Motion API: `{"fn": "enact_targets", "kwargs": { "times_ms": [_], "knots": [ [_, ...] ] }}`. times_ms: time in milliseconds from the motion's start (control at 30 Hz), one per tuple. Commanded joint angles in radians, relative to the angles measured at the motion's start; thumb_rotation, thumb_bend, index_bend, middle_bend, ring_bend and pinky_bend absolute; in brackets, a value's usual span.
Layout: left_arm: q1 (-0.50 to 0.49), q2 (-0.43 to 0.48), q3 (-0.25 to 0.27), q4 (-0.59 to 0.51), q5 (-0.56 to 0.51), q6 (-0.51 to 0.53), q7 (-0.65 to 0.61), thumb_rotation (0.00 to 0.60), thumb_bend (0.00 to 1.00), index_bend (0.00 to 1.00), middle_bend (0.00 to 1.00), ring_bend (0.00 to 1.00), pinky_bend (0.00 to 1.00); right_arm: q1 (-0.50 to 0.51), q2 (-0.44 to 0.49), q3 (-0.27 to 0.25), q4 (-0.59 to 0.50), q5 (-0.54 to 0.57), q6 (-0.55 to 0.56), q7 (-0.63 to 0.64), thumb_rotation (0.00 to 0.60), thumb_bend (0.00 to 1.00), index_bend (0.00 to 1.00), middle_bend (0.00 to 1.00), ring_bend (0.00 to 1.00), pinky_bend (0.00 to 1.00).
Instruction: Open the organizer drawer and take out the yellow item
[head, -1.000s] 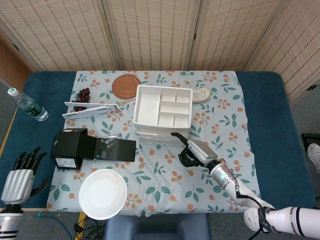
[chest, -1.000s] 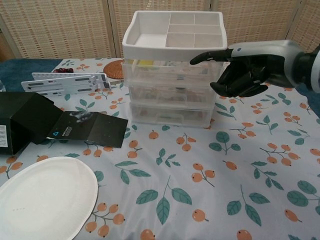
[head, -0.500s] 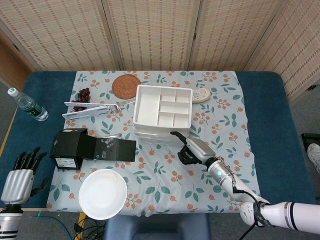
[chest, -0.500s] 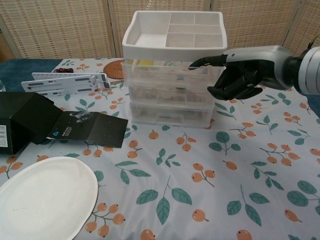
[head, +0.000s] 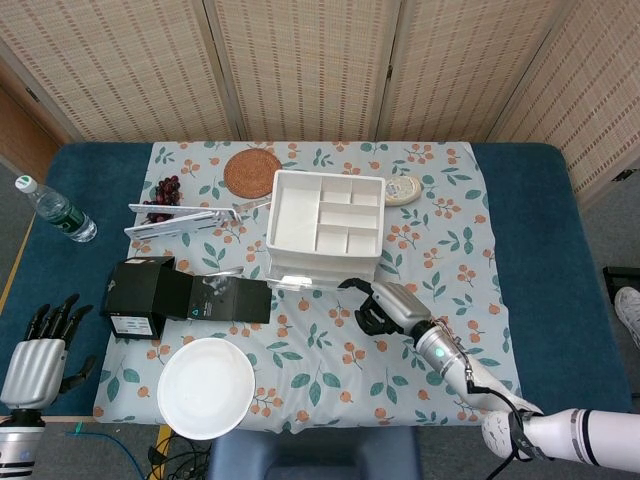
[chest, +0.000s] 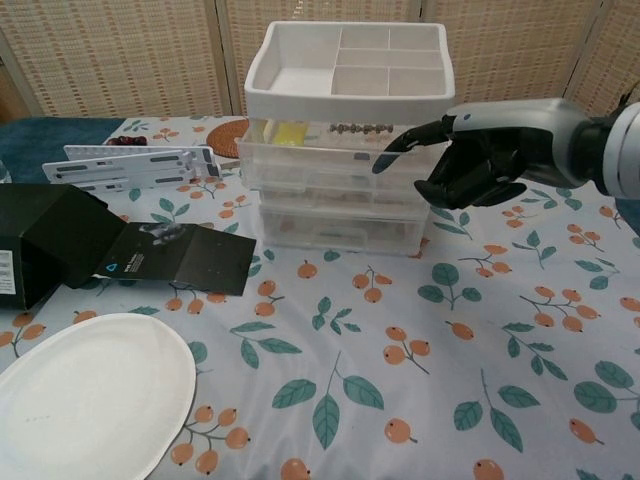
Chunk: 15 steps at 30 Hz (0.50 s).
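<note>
The white organizer (chest: 345, 60) stands mid-table with an open divided tray on top and clear drawers below. Its top drawer (chest: 320, 160) is slid out a little toward me, and a yellow item (chest: 283, 131) shows at the drawer's left end. My right hand (chest: 480, 155) hovers at the drawer's right front, one finger stretched onto the drawer's front rim and the rest curled in. In the head view the right hand (head: 385, 305) sits just in front of the organizer (head: 325, 215). My left hand (head: 35, 355) is over the table's near left corner, fingers spread, holding nothing.
A black box with an open flap (head: 150, 295) lies left of the organizer, and a white plate (head: 205, 387) sits at the front edge. Behind are a white flat rack (head: 185, 218), dark berries (head: 165, 190), a woven coaster (head: 251, 172) and a bottle (head: 55, 210).
The top drawer has slid out toward me, uncovering the yellow item. My right hand moved back with it, its stretched finger dipping onto the drawer rim. The left hand stayed put.
</note>
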Motion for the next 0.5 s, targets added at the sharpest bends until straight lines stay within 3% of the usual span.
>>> {"fn": "enact_targets", "kwargs": {
  "times_ms": [33,500],
  "knots": [
    [0.0,0.0,0.001,0.0,0.0,-0.001,0.0,0.6,0.32,0.15,0.07,0.12,0.06,-0.006,0.006,-0.006,-0.012,-0.013,0.002,0.003,0.6,0.62,0.22,0.89,1.0,1.0],
    [-0.001,-0.002,0.001,0.001,0.003,-0.001,0.0,0.6,0.32,0.15,0.07,0.12,0.06,-0.036,0.032,-0.044,-0.073,-0.084,0.002,0.012,0.6,0.62,0.22,0.89,1.0,1.0]
  ]
}}
